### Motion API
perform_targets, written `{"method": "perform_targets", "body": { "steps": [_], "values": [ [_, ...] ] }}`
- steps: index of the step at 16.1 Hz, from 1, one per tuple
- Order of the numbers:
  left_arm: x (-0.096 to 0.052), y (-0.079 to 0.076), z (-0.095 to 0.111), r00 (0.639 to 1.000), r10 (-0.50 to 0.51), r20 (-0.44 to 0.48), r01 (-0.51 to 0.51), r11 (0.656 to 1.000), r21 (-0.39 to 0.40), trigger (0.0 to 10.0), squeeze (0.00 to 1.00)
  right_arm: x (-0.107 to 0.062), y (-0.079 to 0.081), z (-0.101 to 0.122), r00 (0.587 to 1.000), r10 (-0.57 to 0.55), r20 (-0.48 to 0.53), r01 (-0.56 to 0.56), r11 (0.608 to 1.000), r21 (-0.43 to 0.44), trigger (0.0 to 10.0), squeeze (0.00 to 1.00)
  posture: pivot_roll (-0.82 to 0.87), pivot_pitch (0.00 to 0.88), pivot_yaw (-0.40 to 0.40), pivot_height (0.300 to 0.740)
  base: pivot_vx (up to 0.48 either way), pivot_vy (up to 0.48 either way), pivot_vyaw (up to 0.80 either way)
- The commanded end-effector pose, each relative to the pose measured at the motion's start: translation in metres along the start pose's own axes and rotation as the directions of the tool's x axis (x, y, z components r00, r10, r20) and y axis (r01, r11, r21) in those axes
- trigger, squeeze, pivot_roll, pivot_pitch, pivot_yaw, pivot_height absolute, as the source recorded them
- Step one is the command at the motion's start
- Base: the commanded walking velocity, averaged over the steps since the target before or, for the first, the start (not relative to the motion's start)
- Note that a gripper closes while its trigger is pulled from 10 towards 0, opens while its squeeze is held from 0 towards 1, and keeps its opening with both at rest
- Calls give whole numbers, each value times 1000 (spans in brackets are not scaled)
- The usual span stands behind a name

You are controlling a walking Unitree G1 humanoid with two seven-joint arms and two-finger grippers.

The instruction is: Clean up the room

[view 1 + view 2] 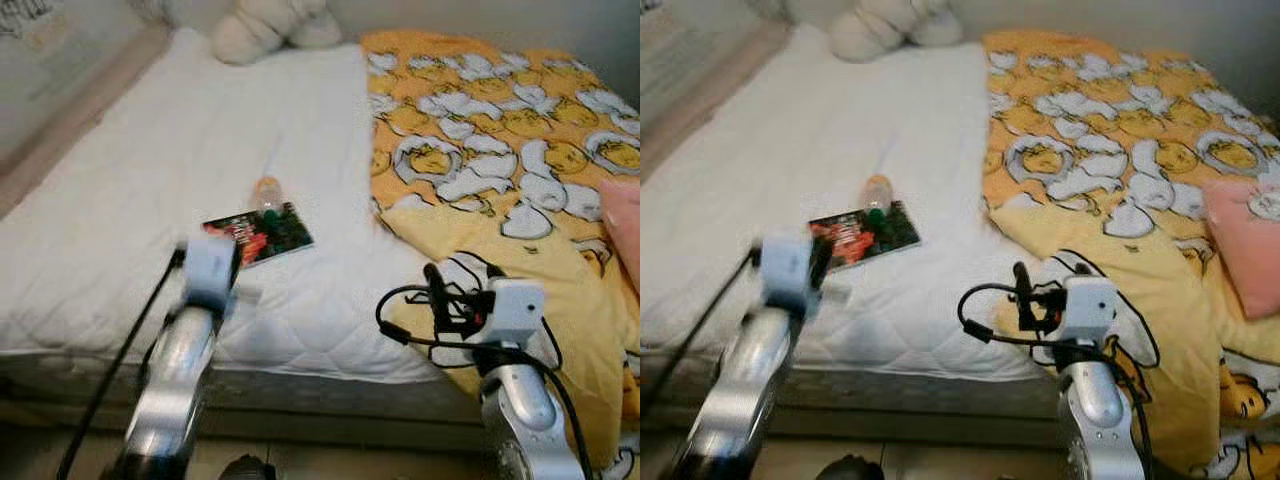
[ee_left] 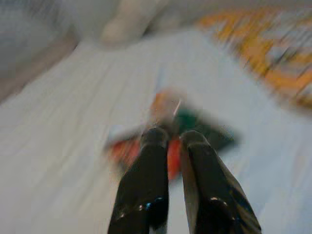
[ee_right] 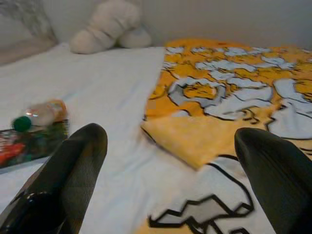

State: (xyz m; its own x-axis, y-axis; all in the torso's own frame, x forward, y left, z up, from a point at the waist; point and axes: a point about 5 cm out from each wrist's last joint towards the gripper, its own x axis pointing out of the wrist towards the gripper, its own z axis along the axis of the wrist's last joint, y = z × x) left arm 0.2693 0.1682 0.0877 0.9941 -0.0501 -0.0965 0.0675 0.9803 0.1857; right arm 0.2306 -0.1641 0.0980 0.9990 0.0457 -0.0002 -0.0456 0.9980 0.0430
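A small bottle (image 1: 267,193) with orange liquid and a green cap lies on its side on the white mattress (image 1: 150,170), touching the far edge of a colourful book (image 1: 262,233). My left gripper (image 2: 174,139) is shut and empty. It hovers just short of the book's near edge and points at the book and bottle; its view is blurred. My right gripper (image 3: 173,134) is open with nothing between its fingers. It is held over the near edge of the bed, where the yellow patterned blanket (image 1: 480,130) begins, to the right of the book.
A white plush toy (image 1: 270,25) lies at the head of the bed. A pink pillow (image 1: 1245,235) rests on the blanket at the right. A wall and a pinkish-brown padded edge (image 1: 60,120) run along the bed's left side. Black cables (image 1: 410,335) loop around my right wrist.
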Motion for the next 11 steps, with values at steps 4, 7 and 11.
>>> {"method": "perform_targets", "body": {
  "steps": [4, 7, 11],
  "values": [
    [4, -7, 10, 1000, -1, -2, 1, 1000, 5, 10000, 1000, 15, 2, -11, 998, 61, -20, -61, 998, 14, 10000, 1000, 102, 0, 2, 740, 0, 0, 0],
    [4, -9, 8, 998, 27, -54, -29, 999, -36, 10000, 1000, 14, 7, -18, 994, 98, -45, -97, 995, 22, 10000, 1000, 113, 0, -16, 740, 0, 0, 0],
    [4, -8, 3, 993, 40, -108, -48, 996, -79, 10000, 1000, 17, 6, -27, 992, 98, -81, -94, 994, 54, 10000, 1000, 117, 0, -20, 740, 0, 0, 0]
  ]
}}
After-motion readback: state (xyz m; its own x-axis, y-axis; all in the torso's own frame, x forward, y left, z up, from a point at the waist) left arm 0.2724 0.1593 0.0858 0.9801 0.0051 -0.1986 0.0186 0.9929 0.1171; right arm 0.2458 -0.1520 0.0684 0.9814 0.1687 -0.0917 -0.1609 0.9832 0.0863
